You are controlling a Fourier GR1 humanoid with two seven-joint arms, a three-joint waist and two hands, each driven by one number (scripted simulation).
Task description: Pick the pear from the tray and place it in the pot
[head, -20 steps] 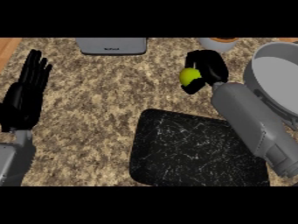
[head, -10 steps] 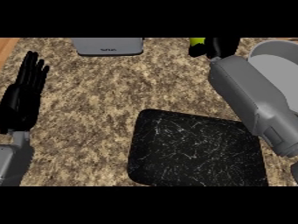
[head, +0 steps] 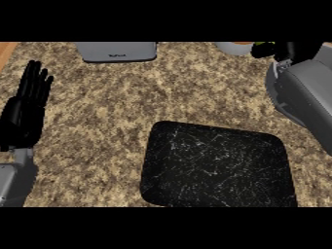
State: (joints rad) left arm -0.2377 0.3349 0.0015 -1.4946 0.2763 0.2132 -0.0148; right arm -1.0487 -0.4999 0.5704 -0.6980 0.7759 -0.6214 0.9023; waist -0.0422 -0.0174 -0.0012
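While our right hand (head: pixel 290 49) fingers curl around the pear (head: pixel 257 48), we judge it light, smooth, bruisable; left hand (head: pixel 26 113) fingers stay straight.

We record: counter (head: pixel 111 97), speckled tan-and-brown granite; tray (head: pixel 219 168), black with white scratch marks, at five o'clock; left hand (head: pixel 26 109), black, at nine o'clock; forearms, grey; pear (head: pixel 257 48), yellow-green sliver, at one o'clock.

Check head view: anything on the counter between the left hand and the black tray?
Nothing. In the head view, only bare speckled countertop separates the open, resting left hand at the left edge from the black tray.
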